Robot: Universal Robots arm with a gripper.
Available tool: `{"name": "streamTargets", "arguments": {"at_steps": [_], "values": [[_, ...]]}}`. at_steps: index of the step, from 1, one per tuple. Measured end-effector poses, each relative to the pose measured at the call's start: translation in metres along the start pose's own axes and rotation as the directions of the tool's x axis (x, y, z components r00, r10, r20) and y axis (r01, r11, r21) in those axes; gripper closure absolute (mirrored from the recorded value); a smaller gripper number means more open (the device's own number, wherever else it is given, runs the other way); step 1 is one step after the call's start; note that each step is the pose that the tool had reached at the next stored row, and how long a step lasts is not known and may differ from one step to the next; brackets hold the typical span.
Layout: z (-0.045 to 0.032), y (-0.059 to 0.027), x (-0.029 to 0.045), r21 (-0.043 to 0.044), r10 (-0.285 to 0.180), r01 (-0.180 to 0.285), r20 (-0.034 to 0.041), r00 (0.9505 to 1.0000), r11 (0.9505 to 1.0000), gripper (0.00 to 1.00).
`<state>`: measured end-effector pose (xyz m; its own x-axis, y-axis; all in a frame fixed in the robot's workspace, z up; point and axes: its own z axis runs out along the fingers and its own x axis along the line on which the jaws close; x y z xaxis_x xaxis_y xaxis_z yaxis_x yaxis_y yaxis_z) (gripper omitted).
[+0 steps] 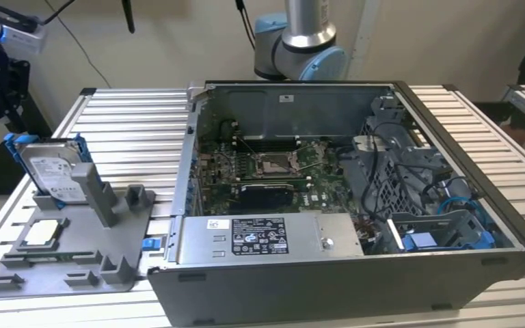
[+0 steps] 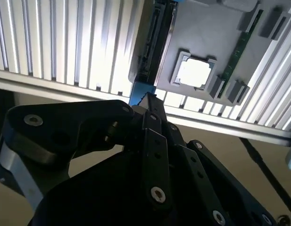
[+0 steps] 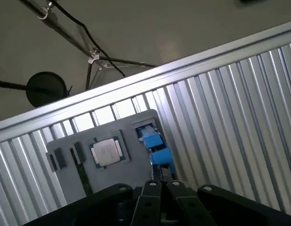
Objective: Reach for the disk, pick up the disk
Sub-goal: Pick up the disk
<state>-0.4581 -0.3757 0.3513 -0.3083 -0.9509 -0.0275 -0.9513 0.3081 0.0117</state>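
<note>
The ribbed metal tabletop was the biggest thing. On it lay an open computer case with cables inside. Beside the case, on the exterior view's left, sat a flat grey holder. The disk stood upright in a slot at one end of that holder, with its blue frame around it and its white label facing out. My pincer was black and pointed down toward the holder. In both wrist views the disk's blue frame showed just past its tip. It did not hold the disk. I could not tell how far open it was. A small square chip lay flat on the holder, near the disk.
</note>
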Motion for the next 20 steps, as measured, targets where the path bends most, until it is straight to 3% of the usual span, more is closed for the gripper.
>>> {"name": "streamTargets", "arguments": {"at_steps": [3, 7, 14, 15, 20], "values": [[0.0003, 0.0, 0.0, 0.0012, -0.053, 0.053, 0.0001, 0.9986, 0.9986, 1.0], [0.001, 0.0, 0.0, 0.0003, -0.116, 0.116, -0.0002, 0.9932, 0.9932, 1.0], [0.0011, -0.0001, 0.0, 0.0, -0.125, 0.125, -0.0003, 0.9921, 0.9921, 1.0], [0.0011, -0.0001, 0.0, 0.0001, -0.125, 0.125, -0.0002, 0.9921, 0.9921, 0.0], [0.0011, -0.0001, 0.0, 0.0, -0.126, 0.126, -0.0003, 0.9921, 0.9921, 0.0]]}}
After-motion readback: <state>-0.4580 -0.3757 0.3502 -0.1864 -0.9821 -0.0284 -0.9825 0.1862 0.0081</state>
